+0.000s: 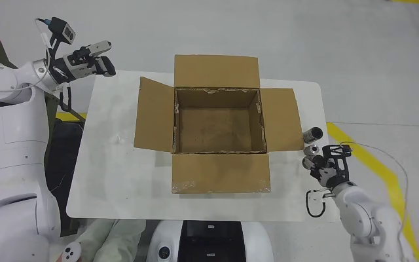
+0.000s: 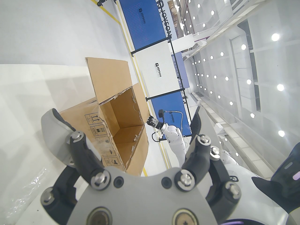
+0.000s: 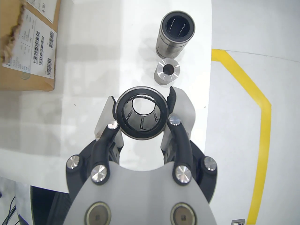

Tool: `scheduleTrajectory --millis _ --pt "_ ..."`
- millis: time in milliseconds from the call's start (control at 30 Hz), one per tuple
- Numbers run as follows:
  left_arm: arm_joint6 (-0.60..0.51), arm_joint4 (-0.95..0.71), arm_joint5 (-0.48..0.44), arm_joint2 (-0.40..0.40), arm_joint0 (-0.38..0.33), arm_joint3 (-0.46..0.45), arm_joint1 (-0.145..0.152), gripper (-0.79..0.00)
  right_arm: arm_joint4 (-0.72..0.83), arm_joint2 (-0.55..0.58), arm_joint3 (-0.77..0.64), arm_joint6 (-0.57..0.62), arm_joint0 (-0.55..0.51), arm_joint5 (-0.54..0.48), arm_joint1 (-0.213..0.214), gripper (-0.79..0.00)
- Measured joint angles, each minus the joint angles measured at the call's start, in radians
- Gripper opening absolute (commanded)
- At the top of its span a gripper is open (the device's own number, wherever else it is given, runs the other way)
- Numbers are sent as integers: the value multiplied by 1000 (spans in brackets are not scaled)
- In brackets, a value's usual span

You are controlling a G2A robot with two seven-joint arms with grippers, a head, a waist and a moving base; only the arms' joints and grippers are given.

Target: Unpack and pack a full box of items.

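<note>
Our right jaws [image 3: 142,100] clasp a black-rimmed bearing [image 3: 140,120] upright at the right edge of the worktop [image 3: 93,71], seemingly pressed from both sides. Just beyond stand a small metal bushing [image 3: 166,71], then a second bearing [image 3: 175,33]. Barcode stickers [image 3: 35,40], print too fine to read, mark a side wall of the open box [image 1: 221,171] mid-worktop. Our left jaws [image 2: 125,115] hang released over the far left corner.

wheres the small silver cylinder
In the right wrist view, the small silver cylinder stands on the table right of the open box, between the taller bearing and the held bearing in the right end effector.
</note>
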Motion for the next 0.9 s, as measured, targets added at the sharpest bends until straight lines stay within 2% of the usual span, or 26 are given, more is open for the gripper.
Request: scheduleTrajectory --millis 500,900 --pt "0 0 0 0 0 0 0 0 -30 52 -113 -79 -50 54 -3 -785" --pt "0 0 0 0 0 0 0 0 -91 47 -181 -200 -49 66 -7 -785"
